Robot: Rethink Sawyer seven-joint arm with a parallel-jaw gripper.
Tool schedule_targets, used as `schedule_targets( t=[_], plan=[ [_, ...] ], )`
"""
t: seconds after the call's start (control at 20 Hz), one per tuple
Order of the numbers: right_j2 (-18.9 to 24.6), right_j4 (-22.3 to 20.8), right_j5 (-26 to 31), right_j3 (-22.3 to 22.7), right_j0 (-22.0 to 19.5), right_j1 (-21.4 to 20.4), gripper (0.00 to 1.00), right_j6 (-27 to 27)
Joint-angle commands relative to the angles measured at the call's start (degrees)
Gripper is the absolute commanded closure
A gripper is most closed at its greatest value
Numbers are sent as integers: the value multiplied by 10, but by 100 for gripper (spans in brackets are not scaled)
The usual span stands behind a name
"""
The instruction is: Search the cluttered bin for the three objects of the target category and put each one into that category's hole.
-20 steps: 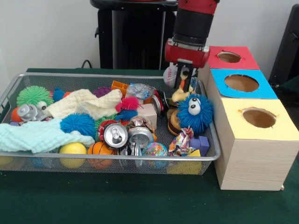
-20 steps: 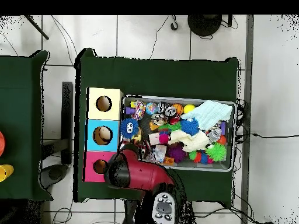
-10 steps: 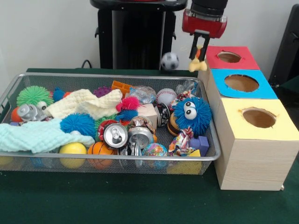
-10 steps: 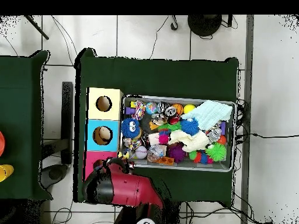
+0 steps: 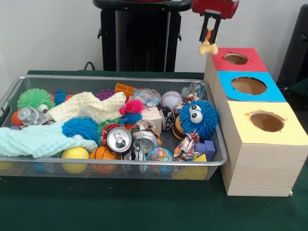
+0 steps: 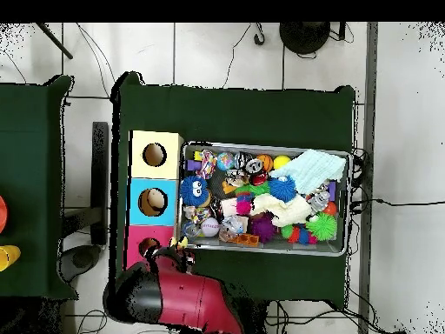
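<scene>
My gripper (image 5: 209, 34) hangs high at the top of the front view, shut on a small yellow and orange toy (image 5: 208, 45). The toy dangles just left of the red-topped box (image 5: 236, 58) and above its near corner. From overhead, the red arm (image 6: 174, 296) reaches up to the gripper (image 6: 176, 250), and the yellow toy (image 6: 183, 242) sits between the red box's hole (image 6: 149, 247) and the bin's corner. The wire bin (image 5: 120, 163) holds the clutter.
A blue-topped box (image 5: 249, 85) and a yellow-topped box (image 5: 266, 121) stand in a row with the red one, right of the bin. In the bin lie a blue fuzzy toy with eyes (image 5: 199, 117), a baseball (image 5: 171, 99), crushed cans (image 5: 119, 139), cloths (image 5: 89, 108), and balls.
The gripper lifted the yellow toy out of the bin's far right corner and carried it up and right toward the red box. A small black and white ball seen airborne earlier no longer shows.
</scene>
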Motion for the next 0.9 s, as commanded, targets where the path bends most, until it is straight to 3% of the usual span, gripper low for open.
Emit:
schedule_targets(
  t=[0.05, 0.9],
  plan=[
    [4, 22, 44, 27, -13, -20, 100, 118],
    [49, 71, -52, 47, 3, 47, 100, 152]
  ],
)
